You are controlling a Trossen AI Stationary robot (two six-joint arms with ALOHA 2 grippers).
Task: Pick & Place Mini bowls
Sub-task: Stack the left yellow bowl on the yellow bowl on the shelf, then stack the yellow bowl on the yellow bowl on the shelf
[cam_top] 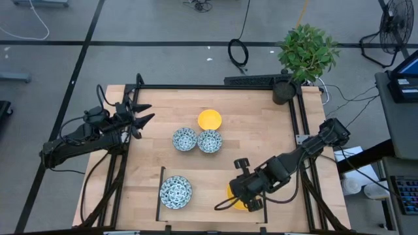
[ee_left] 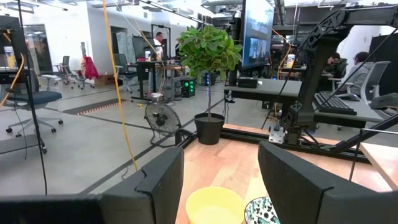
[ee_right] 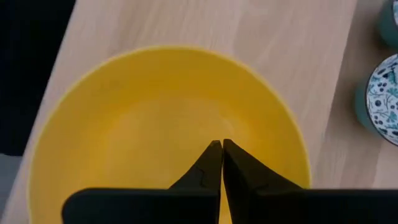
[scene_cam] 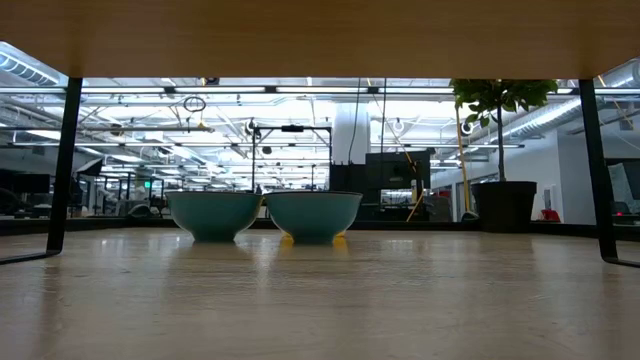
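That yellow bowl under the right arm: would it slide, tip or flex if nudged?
The yellow bowl looks rigid, smooth and shallow, so it probably slides on the bare wooden shelf rather than flexing. Its wide rim suggests it might tip if pressed at one edge. The right gripper, jaws shut, is over its inside.

overhead cam, table-level cam, two wrist cams

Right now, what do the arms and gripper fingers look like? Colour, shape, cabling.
Both arms are dark, near black, jointed in chunky segments. The left gripper ends in two pointed fingers; in its wrist view the fingers are broad, flat, matte wedges. The right gripper's fingers taper to narrow tips with stepped edges. Dark cables loop by the right arm. No markings visible.
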